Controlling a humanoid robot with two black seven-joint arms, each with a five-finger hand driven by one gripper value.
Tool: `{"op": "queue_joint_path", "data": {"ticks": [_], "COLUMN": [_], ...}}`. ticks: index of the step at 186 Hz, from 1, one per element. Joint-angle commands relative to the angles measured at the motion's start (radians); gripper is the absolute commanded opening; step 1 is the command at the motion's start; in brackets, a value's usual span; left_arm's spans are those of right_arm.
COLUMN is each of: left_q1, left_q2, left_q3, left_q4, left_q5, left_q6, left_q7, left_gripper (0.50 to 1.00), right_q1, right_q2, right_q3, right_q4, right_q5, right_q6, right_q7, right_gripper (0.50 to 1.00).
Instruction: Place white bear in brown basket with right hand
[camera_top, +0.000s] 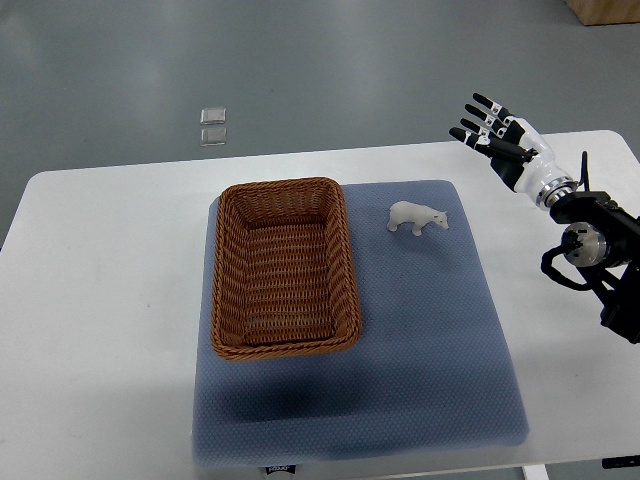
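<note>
While fingers spread — right hand (497, 137) empty.

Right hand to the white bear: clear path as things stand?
Probably yes. The right hand is open, up and to the right of the white bear, which stands alone on the blue mat. Nothing lies between them; the brown basket sits on the bear's far side.

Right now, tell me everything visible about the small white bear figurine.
The small white bear figurine looks like a smooth, hard polar bear. It stands upright on four legs, side-on, head toward the picture's right. It rests on the blue textured mat, just right of the brown woven basket, touching neither basket nor hand.
</note>
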Motion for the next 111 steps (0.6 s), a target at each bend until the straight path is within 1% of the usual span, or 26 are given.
{"op": "queue_joint_path", "data": {"ticks": [1, 111], "left_q1": [-0.001, -0.003], "left_q2": [0.000, 0.000], "left_q3": [0.001, -0.005], "left_q4": [0.002, 0.002], "left_q5": [0.001, 0.001], "left_q6": [0.001, 0.006], "left_q7": [0.000, 0.000], "left_gripper": [1.000, 1.000], "right_q1": [0.000, 0.004], "right_q2": [0.001, -0.008], "right_q3": [0.001, 0.003], "right_q4": [-0.001, -0.001], "right_q5": [0.002, 0.007], "right_q6": [0.000, 0.003], "right_q7": [0.003, 0.007], "right_gripper": [0.928, 0.926]}}
